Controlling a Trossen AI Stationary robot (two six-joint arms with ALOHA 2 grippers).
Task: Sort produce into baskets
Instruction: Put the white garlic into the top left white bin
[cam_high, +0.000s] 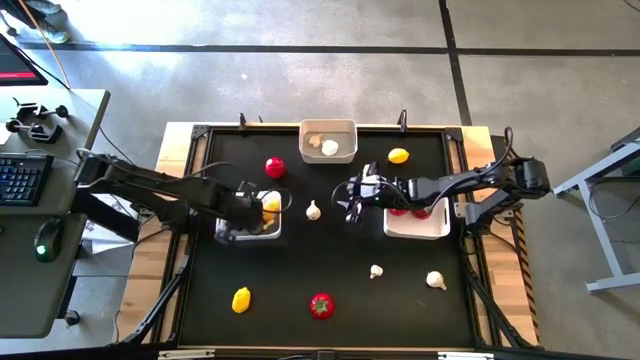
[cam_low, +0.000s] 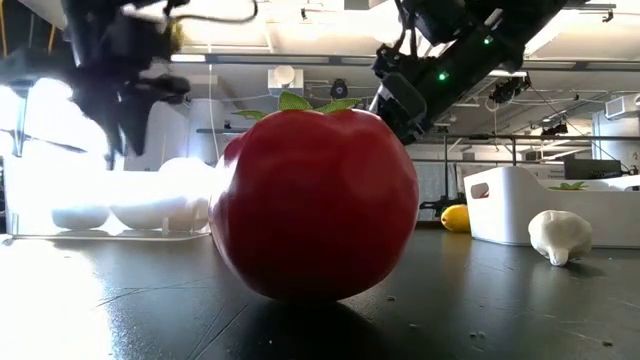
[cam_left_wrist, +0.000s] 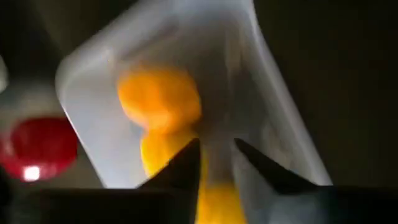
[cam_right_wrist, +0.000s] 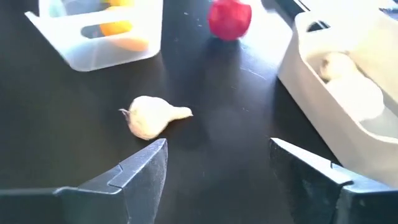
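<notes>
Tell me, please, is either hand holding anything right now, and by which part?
Nothing is held. The right hand is open and empty above the mat near a garlic. The left hand is over the lemon bin, nothing between its fingers.

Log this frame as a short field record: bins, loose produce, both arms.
left bin: white basket holding lemons
top bin: white basket holding garlic bulbs
right bin: white basket holding tomatoes
loose on table: two tomatoes, two lemons, three garlic bulbs
left gripper: over the left bin, nothing between its fingers
right gripper: open, empty, facing the centre garlic bulb, not touching it
</notes>
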